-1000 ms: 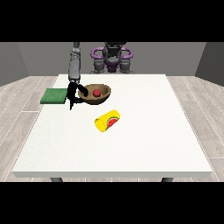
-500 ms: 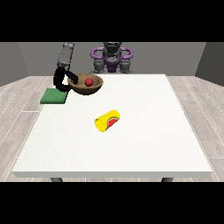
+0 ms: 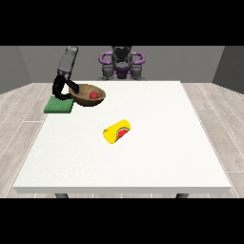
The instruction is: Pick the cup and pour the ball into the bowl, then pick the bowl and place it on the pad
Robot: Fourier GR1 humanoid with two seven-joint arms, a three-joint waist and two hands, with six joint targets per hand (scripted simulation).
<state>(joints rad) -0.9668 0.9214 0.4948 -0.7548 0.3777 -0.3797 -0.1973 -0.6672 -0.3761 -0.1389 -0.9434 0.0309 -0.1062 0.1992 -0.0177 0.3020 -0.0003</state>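
Observation:
A brown bowl (image 3: pixel 85 94) with a red ball (image 3: pixel 94 95) inside hangs above the table's far left part, tilted a little. The hand at the view's left (image 3: pixel 63 88) is shut on the bowl's left rim. Just left of and below the bowl lies the green pad (image 3: pixel 59 105) on the table's left edge. A yellow cup (image 3: pixel 117 131) with a red picture on its outer side lies on its side near the table's middle. The hand at the view's right does not show; only the robot's torso (image 3: pixel 122 62) is seen behind the table.
The white table (image 3: pixel 157 143) stretches wide to the right and towards the camera. A grey wood floor surrounds it.
The hand at the view's left has lifted the bowl with the ball and carried it leftward, close to the green pad. The cup has stayed where it lay.

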